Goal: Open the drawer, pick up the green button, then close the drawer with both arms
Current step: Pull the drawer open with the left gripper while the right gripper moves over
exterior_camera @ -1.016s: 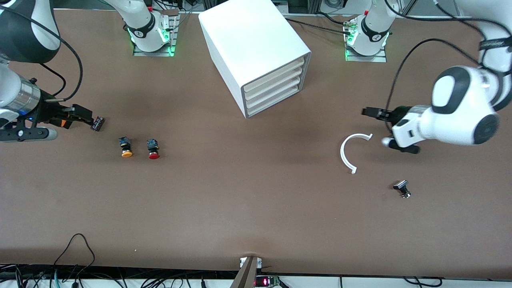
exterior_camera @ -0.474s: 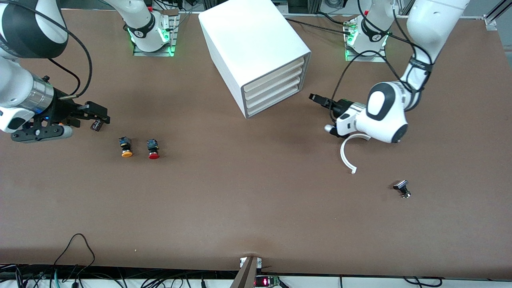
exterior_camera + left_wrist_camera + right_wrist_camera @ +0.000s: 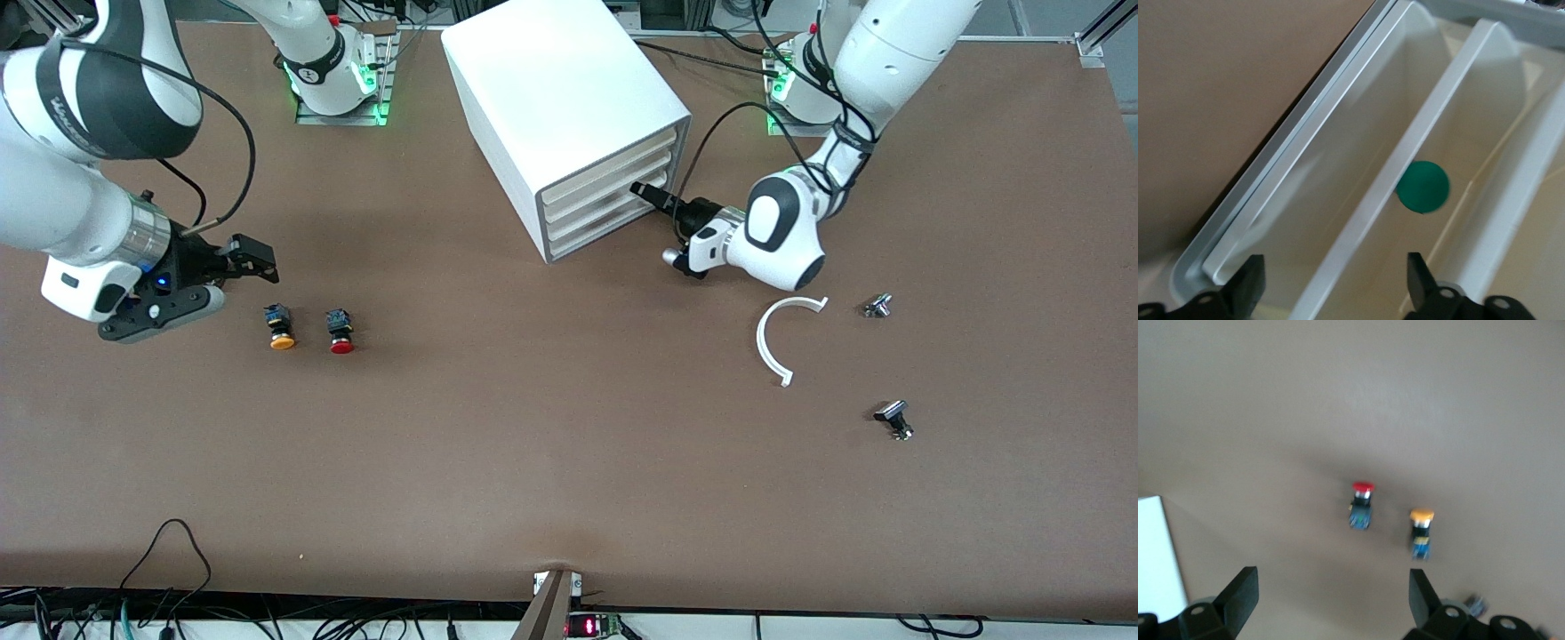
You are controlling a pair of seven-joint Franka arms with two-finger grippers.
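The drawer (image 3: 597,229) is shut, second from the bottom of the white cabinet (image 3: 551,80). The left gripper (image 3: 647,193) is right at the drawer fronts, with its fingers (image 3: 1248,287) spread wide and nothing in them. It looks level with an upper front, so I think it should go lower first. Then it should catch the edge of the second front from the bottom and pull straight out, slow and even, so the cabinet does not slide.

The green button (image 3: 1423,187) shows inside a drawer in the left wrist view. It is the second drawer from the bottom.

The right gripper (image 3: 253,253) moves with fingers apart, over the table beside the orange button (image 3: 282,340) and red button (image 3: 340,343)
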